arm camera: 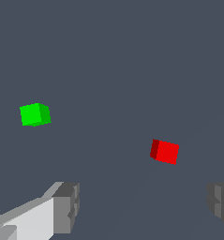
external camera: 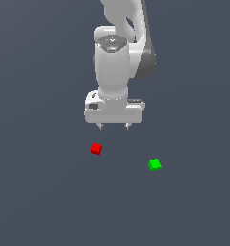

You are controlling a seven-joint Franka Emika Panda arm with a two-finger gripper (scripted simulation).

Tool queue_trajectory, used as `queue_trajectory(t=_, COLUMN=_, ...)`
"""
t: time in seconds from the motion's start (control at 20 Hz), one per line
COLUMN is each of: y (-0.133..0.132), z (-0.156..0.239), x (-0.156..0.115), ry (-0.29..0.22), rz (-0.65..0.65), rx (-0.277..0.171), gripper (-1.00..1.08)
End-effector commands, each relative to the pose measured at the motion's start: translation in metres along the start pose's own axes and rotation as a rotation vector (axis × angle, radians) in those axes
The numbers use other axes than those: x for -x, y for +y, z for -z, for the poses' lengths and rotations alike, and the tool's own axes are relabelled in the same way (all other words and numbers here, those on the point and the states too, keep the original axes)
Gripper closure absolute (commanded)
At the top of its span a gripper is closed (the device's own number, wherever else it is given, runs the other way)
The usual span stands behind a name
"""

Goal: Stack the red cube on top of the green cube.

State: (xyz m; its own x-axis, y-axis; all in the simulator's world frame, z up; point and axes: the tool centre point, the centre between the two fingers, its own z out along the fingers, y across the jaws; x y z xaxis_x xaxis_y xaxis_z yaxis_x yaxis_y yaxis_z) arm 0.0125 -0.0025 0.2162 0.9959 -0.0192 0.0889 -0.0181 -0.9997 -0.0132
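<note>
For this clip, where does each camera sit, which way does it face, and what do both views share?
Exterior view: off the arm, looking down at the floor; shows the arm and open gripper above the cubes.
Wrist view: on the wrist, looking past both fingers at the floor.
Shared: the red cube, the green cube, and the fingers; neither cube is held.

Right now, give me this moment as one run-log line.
gripper: open, empty, above floor | red cube: on floor, ungrasped | green cube: apart, toward exterior view's right | stack: not started
</note>
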Motion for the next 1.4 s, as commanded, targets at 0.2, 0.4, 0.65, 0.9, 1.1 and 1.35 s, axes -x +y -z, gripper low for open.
queue_trajectory(t=0.2, y=0.004, z=-0.006, x=0.0, ry=-0.003, rz=-0.009, rx=0.001, gripper=-0.92)
queue_trajectory(t=0.4, y=0.014, z=-0.022, x=0.001, ry=-0.013, rz=-0.035, rx=0.005, gripper=-0.92)
queue_trajectory(t=0.65, y=0.037, z=-0.058, x=0.003, ry=-0.035, rz=-0.091, rx=0.012, gripper=-0.92)
queue_trajectory(t=0.9, y=0.065, z=-0.102, x=0.009, ry=-0.061, rz=-0.161, rx=0.019, gripper=-0.92)
queue_trajectory(t=1.1, y=0.081, z=-0.126, x=0.013, ry=-0.076, rz=-0.2, rx=0.023, gripper=-0.92)
queue_trajectory(t=1.35, y=0.091, z=-0.142, x=0.016, ry=-0.086, rz=-0.226, rx=0.024, gripper=-0.92)
